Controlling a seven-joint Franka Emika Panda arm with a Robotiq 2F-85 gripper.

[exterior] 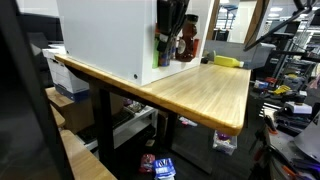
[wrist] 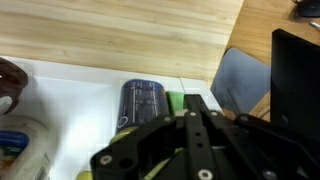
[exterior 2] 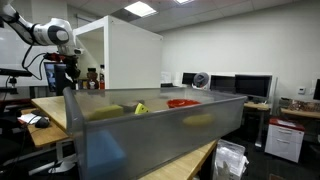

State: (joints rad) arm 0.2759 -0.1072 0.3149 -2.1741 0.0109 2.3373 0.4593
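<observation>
A robot gripper hangs over a cluster of containers on a white surface toward the far side of a wooden table, beside a tall white box. The work looks to be at the approach stage, as no contact with any container shows. The jaws are shut, though the wrist view shows mostly the gripper's black body.

In the wrist view the dark canister sits just ahead of the fingertips and to their left, apart from them. A green item lies just beside its right side. A brown bottle and a whitish plastic bottle crowd the left. By the look of it, a grasp here would call for a shift left over the canister and a clean descent between close neighbours.
</observation>
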